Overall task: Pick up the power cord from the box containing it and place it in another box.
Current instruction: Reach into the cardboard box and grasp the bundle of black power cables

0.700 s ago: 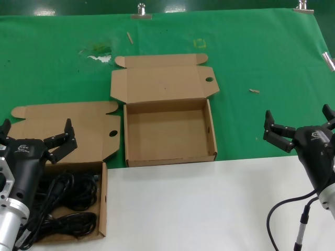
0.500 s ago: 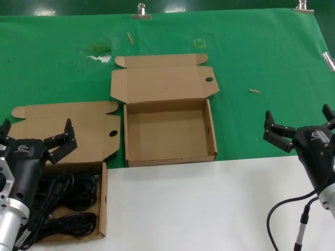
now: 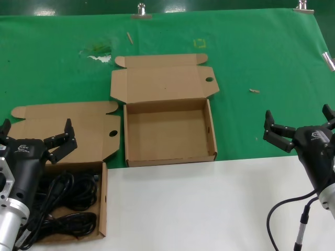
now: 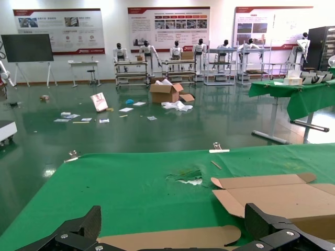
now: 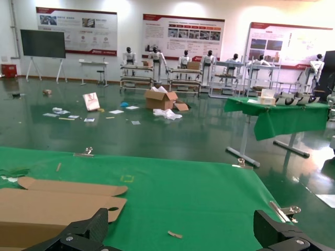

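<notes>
The box containing the power cord (image 3: 103, 204) is a brown cardboard box at the near left, its flap lid (image 3: 78, 128) folded back. Black looped power cords (image 3: 70, 209) lie inside it, partly hidden by my left arm. The other box (image 3: 170, 133) stands open and empty at the middle, its lid (image 3: 162, 81) with a round hole laid back; the lid also shows in the left wrist view (image 4: 282, 196) and the right wrist view (image 5: 47, 204). My left gripper (image 3: 35, 135) is open, above the near-left box's lid. My right gripper (image 3: 299, 122) is open at the right, above the green cloth.
A green cloth (image 3: 251, 57) covers the far part of the table, a white surface (image 3: 209, 209) the near part. A small pale scrap (image 3: 254, 91) lies right of the middle box. Metal clips (image 3: 141, 11) hold the cloth's far edge.
</notes>
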`<move>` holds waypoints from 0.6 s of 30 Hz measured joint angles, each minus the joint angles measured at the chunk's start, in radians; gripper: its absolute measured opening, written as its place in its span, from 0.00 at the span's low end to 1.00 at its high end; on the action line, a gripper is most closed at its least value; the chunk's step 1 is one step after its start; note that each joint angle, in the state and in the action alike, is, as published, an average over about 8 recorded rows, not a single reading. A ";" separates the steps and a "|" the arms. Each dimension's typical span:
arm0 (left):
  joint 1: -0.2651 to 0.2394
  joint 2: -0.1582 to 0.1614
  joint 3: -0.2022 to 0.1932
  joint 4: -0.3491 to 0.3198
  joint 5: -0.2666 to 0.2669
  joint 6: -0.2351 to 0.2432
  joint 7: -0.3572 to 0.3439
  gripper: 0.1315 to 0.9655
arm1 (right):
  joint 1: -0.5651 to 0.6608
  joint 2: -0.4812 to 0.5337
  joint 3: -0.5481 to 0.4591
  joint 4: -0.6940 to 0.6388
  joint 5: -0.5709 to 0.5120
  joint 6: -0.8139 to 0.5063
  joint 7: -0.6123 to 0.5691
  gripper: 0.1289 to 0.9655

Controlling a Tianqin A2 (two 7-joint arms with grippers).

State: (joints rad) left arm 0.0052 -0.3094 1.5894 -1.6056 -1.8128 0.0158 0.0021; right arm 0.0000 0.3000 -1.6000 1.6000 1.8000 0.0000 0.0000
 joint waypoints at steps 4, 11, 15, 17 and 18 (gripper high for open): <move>0.000 0.000 0.000 0.000 0.000 0.000 0.000 1.00 | 0.000 0.000 0.000 0.000 0.000 0.000 0.000 1.00; 0.000 0.000 0.000 0.000 0.000 0.000 0.000 1.00 | 0.000 0.000 0.000 0.000 0.000 0.000 0.000 1.00; 0.000 0.000 0.000 0.000 0.000 0.000 0.000 1.00 | 0.000 0.000 0.000 0.000 0.000 0.000 0.000 1.00; 0.000 0.000 0.000 0.000 0.000 0.000 0.000 1.00 | 0.000 0.000 0.000 0.000 0.000 0.000 0.000 1.00; 0.000 0.000 0.000 0.000 0.000 0.000 0.000 1.00 | 0.000 0.000 0.000 0.000 0.000 0.000 0.000 1.00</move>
State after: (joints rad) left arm 0.0052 -0.3094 1.5894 -1.6056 -1.8128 0.0158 0.0021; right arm 0.0000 0.3000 -1.6000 1.6000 1.8000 0.0000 0.0000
